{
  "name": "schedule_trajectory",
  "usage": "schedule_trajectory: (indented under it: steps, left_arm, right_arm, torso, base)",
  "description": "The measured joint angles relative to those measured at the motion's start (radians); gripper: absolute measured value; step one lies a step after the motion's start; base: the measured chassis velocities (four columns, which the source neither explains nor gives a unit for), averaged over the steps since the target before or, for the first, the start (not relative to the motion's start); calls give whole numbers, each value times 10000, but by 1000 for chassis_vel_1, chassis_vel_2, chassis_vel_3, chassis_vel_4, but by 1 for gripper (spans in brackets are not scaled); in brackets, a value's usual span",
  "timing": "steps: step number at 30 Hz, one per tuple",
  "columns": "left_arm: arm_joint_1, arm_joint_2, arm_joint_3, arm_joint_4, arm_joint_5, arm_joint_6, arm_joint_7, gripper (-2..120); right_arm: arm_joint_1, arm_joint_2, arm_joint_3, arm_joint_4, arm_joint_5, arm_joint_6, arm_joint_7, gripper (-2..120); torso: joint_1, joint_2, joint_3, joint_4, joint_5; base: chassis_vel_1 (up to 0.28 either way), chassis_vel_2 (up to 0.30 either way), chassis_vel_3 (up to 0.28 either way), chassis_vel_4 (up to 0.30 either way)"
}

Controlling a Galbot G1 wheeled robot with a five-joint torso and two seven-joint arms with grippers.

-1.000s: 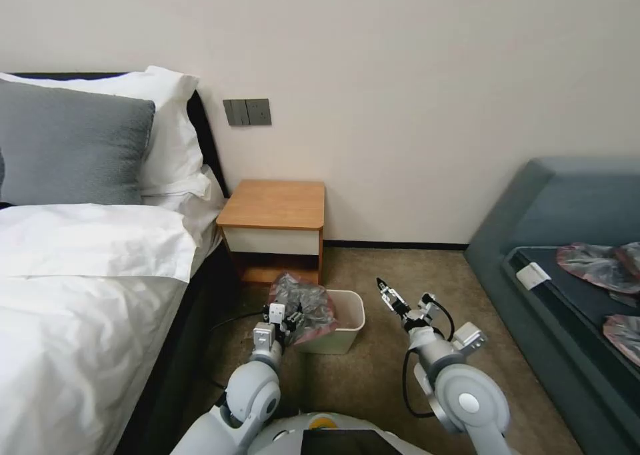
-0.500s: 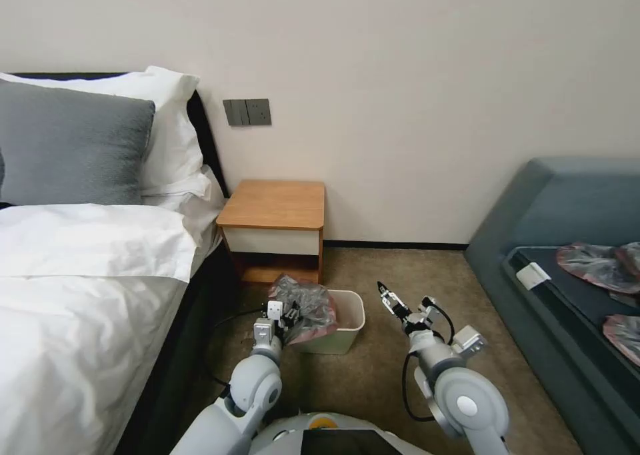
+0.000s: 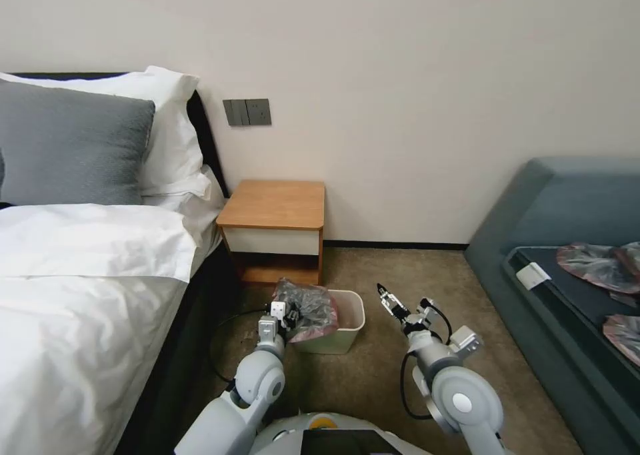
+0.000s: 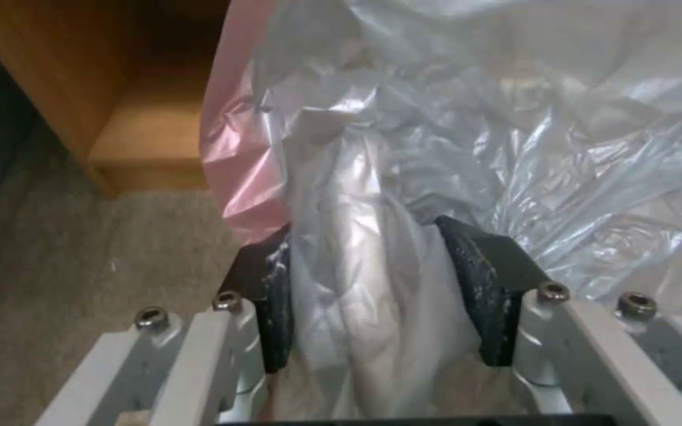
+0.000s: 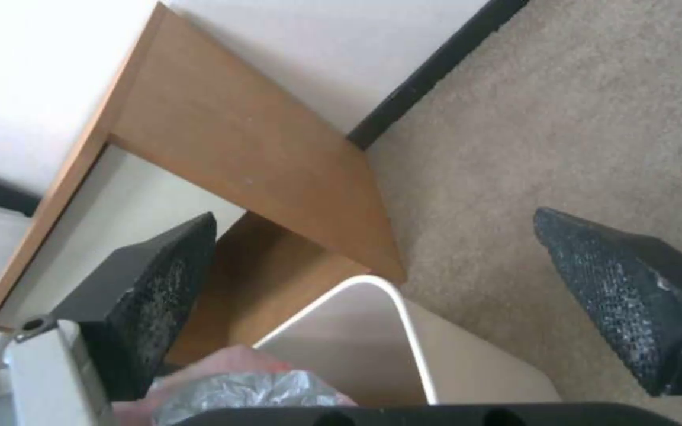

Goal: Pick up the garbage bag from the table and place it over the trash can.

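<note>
The wrinkly grey garbage bag (image 3: 308,306) with its pinkish rim hangs bunched over the left half of the beige trash can (image 3: 348,322), which stands on the carpet in front of the table (image 3: 273,205). My left gripper (image 3: 288,316) is closing on the garbage bag; in the left wrist view the plastic (image 4: 475,148) lies between both dark pads (image 4: 274,296). To the right of the can, my right gripper (image 3: 385,295) hovers open and holds nothing. Its wrist view shows the can's rim (image 5: 404,307), a bit of bag (image 5: 238,384) and the table (image 5: 238,148).
A bed (image 3: 80,295) with white sheets fills the left side. A blue-grey sofa (image 3: 533,242) with other plastic bags (image 3: 600,265) stands at the right. A black cable (image 3: 223,328) of my left arm hangs beside the bed.
The left gripper and the bag have sunk a little lower over the can's left side. The right gripper has dipped slightly.
</note>
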Motion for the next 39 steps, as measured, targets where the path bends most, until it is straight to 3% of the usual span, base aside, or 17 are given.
schedule_trajectory:
  steps: [11, 12, 16, 20, 26, 27, 30, 31, 34, 37, 39]
  left_arm:
    - [-135, -50, 18, 185, -243, 80, -22, 40]
    - [-135, -55, 18, 195, -250, 64, 3, 32]
    - [-107, -73, 9, 266, -252, -217, 60, 21]
    - [7, -75, -54, 346, -263, -1313, 311, 9]
    - [282, 38, -427, 233, -179, -3018, 1061, 9]
    - [282, 38, -427, 233, -179, -3018, 1061, 9]
    - [613, 116, -940, -72, -131, -3966, 1731, 9]
    - [613, 116, -940, -72, -131, -3966, 1731, 9]
    - [1044, 180, -1514, -393, 75, -4711, 2296, 9]
    - [1141, 184, -1642, -443, 116, -4844, 2414, 9]
    - [1451, 173, -2013, -610, 164, -5122, 2715, 9]
  right_arm:
    - [59, -3, -106, -83, -66, 62, -8, 100]
    - [59, -8, -106, -81, -66, 65, -7, 100]
    - [76, -57, -91, 107, -63, 72, -7, 100]
    - [145, -155, -79, 631, 187, 57, 53, 100]
    - [364, -538, -64, 1413, 766, -335, -13, 100]
    - [364, -538, -64, 1413, 766, -335, -13, 100]
    - [562, -1185, -99, 1754, 790, -911, -671, 100]
    - [562, -1185, -99, 1754, 790, -911, -671, 100]
    - [1037, -1889, -862, 1846, 366, -1153, -1131, 100]
    - [1135, -1974, -1072, 1833, 186, -1156, -1288, 100]
    - [1448, -2161, -1823, 1535, -754, -1129, -2028, 100]
  torso:
    - [0, 0, 0, 0, 0]
    - [0, 1, 0, 0, 0]
    - [0, 0, 0, 0, 1]
    - [0, 0, 0, -3, -2]
    - [0, 0, 0, 0, 0]
    - [0, 0, 0, 0, 0]
    - [0, 0, 0, -2, 0]
    - [0, 0, 0, -2, 0]
    - [0, 0, 0, 1, 0]
    - [0, 0, 0, 1, -1]
    - [0, 0, 0, 2, -1]
  base:
    - [0, 0, 0, 0]
    - [0, 0, 0, 0]
    - [0, 0, 0, 0]
    - [0, 0, 0, 0]
    - [0, 0, 0, 0]
    - [0, 0, 0, 0]
    - [0, 0, 0, 0]
    - [0, 0, 0, 0]
    - [0, 0, 0, 0]
    - [0, 0, 0, 0]
    - [0, 0, 0, 0]
